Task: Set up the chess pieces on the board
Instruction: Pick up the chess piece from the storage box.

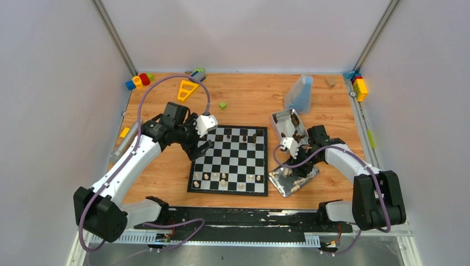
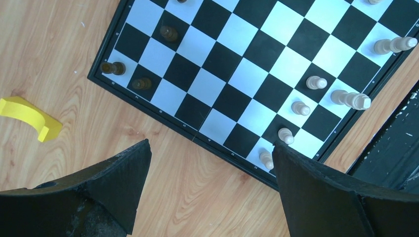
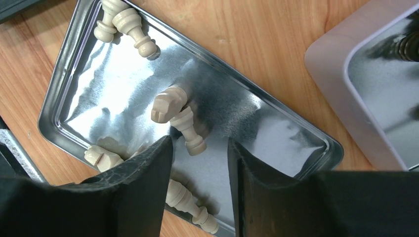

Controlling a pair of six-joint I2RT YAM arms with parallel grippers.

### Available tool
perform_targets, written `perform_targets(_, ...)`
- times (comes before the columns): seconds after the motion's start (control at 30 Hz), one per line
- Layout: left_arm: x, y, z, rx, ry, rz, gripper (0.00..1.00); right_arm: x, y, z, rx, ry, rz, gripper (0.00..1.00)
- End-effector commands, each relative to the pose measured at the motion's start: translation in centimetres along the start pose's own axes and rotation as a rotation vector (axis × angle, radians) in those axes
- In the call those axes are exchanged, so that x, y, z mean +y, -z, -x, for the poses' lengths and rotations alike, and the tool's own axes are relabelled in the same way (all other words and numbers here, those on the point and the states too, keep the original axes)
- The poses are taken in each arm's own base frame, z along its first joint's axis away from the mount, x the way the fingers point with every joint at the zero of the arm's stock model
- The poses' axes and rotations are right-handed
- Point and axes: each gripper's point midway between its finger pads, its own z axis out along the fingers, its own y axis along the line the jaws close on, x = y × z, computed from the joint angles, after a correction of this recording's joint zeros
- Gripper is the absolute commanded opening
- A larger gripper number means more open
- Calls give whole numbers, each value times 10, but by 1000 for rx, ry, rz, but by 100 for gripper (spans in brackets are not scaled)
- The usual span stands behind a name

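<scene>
While the left pincer (image 2: pixel 210 148) hovers with its jaws spread wide and empty over the left edge of the board (image 2: pixel 247 84), the right pincer (image 3: pixel 200 143) hangs low over the near metal tray (image 3: pixel 64 98) just right of the board. Its jaws stand partly apart, straddling the head of a cream piece (image 3: pixel 189 129) lying on its side in that tray. The gap is wider than the piece, and nothing is gripped. Loose cream pieces (image 3: pixel 126 24) lie around it. The board lies flat on the desk (image 1: pixel 249 100) between the arms, with standing cream pieces (image 1: pixel 224 177) in its near rows and dark pieces (image 1: pixel 244 136) in its far rows. A second tray (image 1: pixel 277 117) beyond holds more dark ones.
</scene>
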Motion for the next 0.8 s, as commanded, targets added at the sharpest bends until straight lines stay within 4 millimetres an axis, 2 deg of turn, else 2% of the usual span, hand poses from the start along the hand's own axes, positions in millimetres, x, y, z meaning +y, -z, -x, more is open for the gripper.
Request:
perform_targets(0.0, 4, -8, 10, -22, -30, -18, 100, 0, -8, 3, -13, 42, 14, 43)
perform_targets(0.17, 5, -15, 15, -17, -10, -53, 99, 2, -10, -5, 29, 23, 19, 20)
perform_targets(0.37, 1, -17, 28, -59, -10, -103, 98, 2, -1, -13, 80, 6, -7, 7)
perform_targets(0.63, -2, -16, 31, -87, -31, -115, 98, -10, 16, -19, 114, -30, -73, 1)
perform_targets(0.77, -7, -14, 39, -137, -32, -125, 98, -18, 31, -3, 86, -49, -108, 1)
